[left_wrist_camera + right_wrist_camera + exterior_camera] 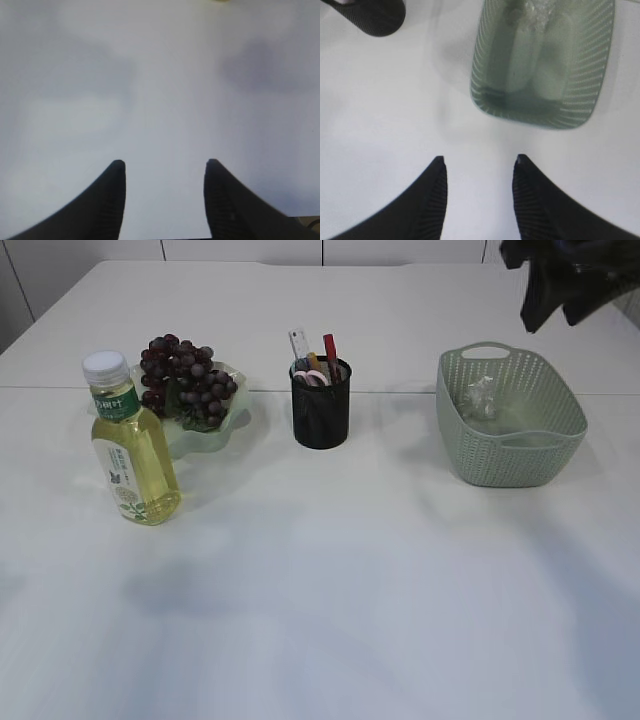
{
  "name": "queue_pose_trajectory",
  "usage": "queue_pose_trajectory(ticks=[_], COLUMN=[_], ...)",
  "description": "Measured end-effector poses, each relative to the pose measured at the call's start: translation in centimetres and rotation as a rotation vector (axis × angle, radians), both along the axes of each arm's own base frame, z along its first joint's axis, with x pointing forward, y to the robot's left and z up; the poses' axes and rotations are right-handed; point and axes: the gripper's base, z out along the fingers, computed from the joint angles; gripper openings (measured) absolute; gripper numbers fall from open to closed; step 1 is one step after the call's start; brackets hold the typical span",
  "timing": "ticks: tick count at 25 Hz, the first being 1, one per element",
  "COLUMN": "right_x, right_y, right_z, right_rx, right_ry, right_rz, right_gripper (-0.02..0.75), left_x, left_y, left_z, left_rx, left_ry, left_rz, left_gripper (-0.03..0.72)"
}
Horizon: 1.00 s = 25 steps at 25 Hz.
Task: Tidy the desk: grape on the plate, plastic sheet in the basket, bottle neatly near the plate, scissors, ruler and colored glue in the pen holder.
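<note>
Dark grapes (pixel 186 378) lie on the pale green plate (pixel 232 420) at the left. A bottle of yellow drink (pixel 130 445) stands upright just in front of the plate. The black mesh pen holder (pixel 321 405) holds the ruler (pixel 297 343), pink-handled scissors (pixel 313 377) and red glue (pixel 329 345). The clear plastic sheet (pixel 481 396) lies crumpled in the green basket (pixel 508 445); it also shows in the right wrist view (pixel 536 12). My right gripper (pixel 479 161) is open and empty, raised at the top right (pixel 560 280). My left gripper (pixel 164 162) is open and empty over bare table.
The white table (pixel 330 580) spreads wide in front of the objects. The pen holder's edge (pixel 372 17) shows at the top left of the right wrist view, left of the basket (pixel 485 75).
</note>
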Motion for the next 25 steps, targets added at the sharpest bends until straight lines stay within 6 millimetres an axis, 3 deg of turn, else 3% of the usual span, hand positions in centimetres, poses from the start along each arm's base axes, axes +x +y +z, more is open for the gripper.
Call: queue_pose_trajectory(ticks=[7, 12, 18, 25], right_x=[-7.1, -12.0, -17.8, -25.0], right_y=[-1.6, -2.6, -3.9, -5.4], right_z=[1.8, 1.6, 1.4, 2.2], right_rx=[-0.006, -0.012, 0.008, 0.059], right_ry=[-0.017, -0.019, -0.057, -0.207], right_rz=[-0.003, -0.004, -0.031, -0.066], right_gripper=[0.351, 0.351, 0.351, 0.351], left_x=[-0.4, -1.9, -5.3, -11.5], left_y=[0.0, 0.1, 0.3, 0.7], left_z=[0.5, 2.0, 3.6, 1.9], left_rx=[0.001, -0.003, -0.009, -0.018], left_ry=[-0.023, -0.097, -0.196, -0.288], left_rz=[-0.007, -0.007, -0.008, -0.009], left_gripper=[0.372, 0.372, 0.375, 0.384])
